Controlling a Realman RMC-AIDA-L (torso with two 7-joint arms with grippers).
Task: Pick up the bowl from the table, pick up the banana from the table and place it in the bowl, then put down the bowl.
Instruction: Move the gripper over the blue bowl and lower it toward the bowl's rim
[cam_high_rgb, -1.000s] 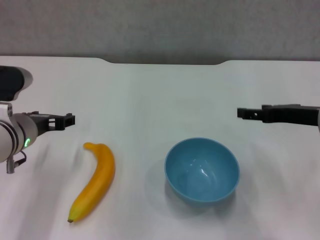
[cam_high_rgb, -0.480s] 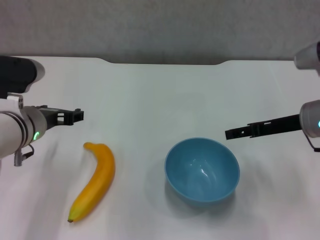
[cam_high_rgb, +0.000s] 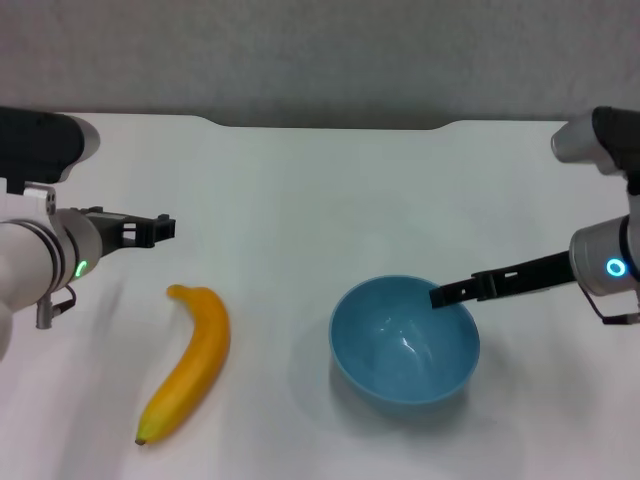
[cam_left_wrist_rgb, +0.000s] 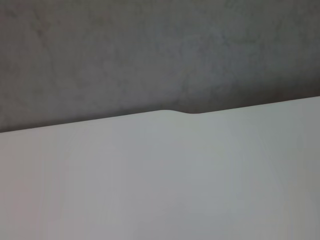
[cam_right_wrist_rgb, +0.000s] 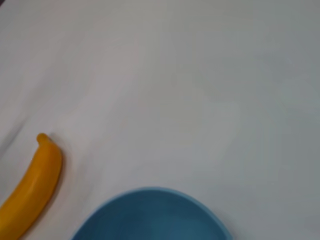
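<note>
The light-blue bowl (cam_high_rgb: 405, 340) stands upright and empty on the white table (cam_high_rgb: 300, 200), right of centre; the right wrist view shows its far rim (cam_right_wrist_rgb: 150, 215). The yellow-orange banana (cam_high_rgb: 190, 360) lies on the table to its left, stem end away from me, and also shows in the right wrist view (cam_right_wrist_rgb: 32, 187). My right gripper (cam_high_rgb: 440, 296) reaches in from the right, its tip over the bowl's far right rim. My left gripper (cam_high_rgb: 160, 228) hovers at the left, beyond the banana's stem end and apart from it.
The table's far edge has a shallow dark notch (cam_high_rgb: 325, 125), also seen in the left wrist view (cam_left_wrist_rgb: 177, 111), with a grey wall (cam_high_rgb: 320, 50) behind it. Bare tabletop lies between the banana and the bowl.
My right gripper has moved left and down, from off to the bowl's right to over its rim. My left gripper has shifted slightly right. The bowl and banana have not moved.
</note>
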